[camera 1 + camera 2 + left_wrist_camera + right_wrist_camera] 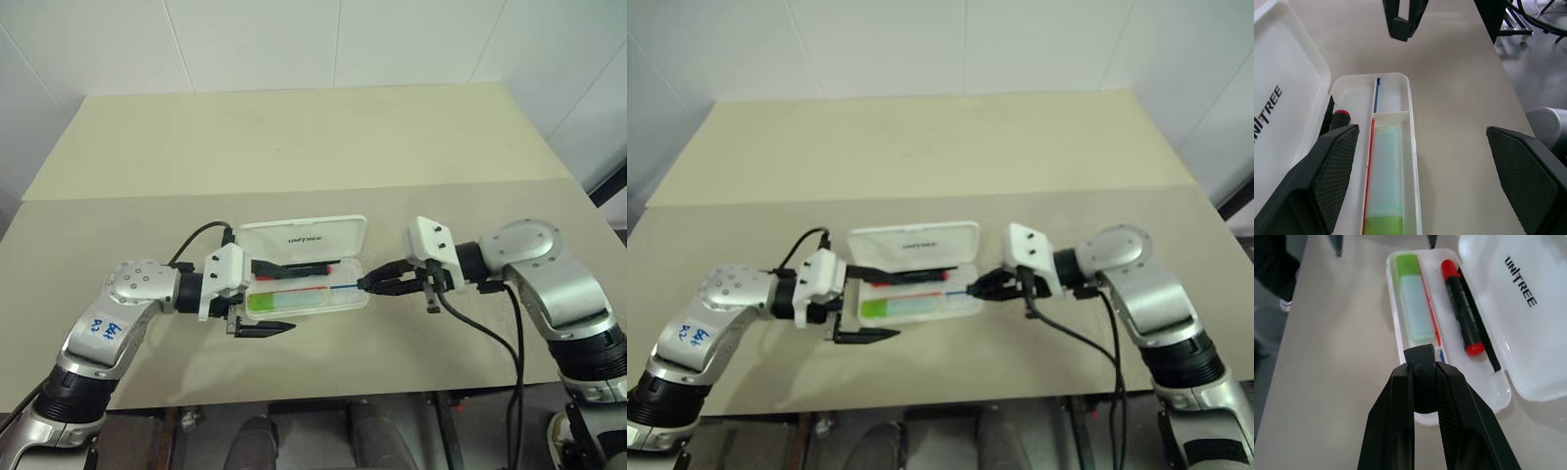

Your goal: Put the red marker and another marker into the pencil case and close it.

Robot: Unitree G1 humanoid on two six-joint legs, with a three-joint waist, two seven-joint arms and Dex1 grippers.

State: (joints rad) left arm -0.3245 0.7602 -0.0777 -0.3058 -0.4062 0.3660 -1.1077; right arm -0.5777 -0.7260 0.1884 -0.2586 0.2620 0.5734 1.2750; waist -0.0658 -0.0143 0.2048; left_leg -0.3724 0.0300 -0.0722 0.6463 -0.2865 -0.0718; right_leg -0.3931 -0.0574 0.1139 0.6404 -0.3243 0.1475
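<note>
The white pencil case [338, 299] lies open on the table, its lid [304, 238] standing up at the back. The red marker [1462, 308] rests in the rear compartment. The lime-green marker [1413, 298] lies in the front one. My left gripper [279, 299] is open at the case's left end, with one finger [1317, 181] over the rear compartment and the other finger [263, 330] above the table in front of the case. My right gripper [370, 286] hovers at the case's right end, shut on a small black stub [1420, 355].
The beige table [294, 147] stretches far behind the case, with a seam [294, 191] running across it. Its front edge [323, 397] is close below both arms. Black cables hang from both wrists, the right one [490, 338] drooping over the tabletop.
</note>
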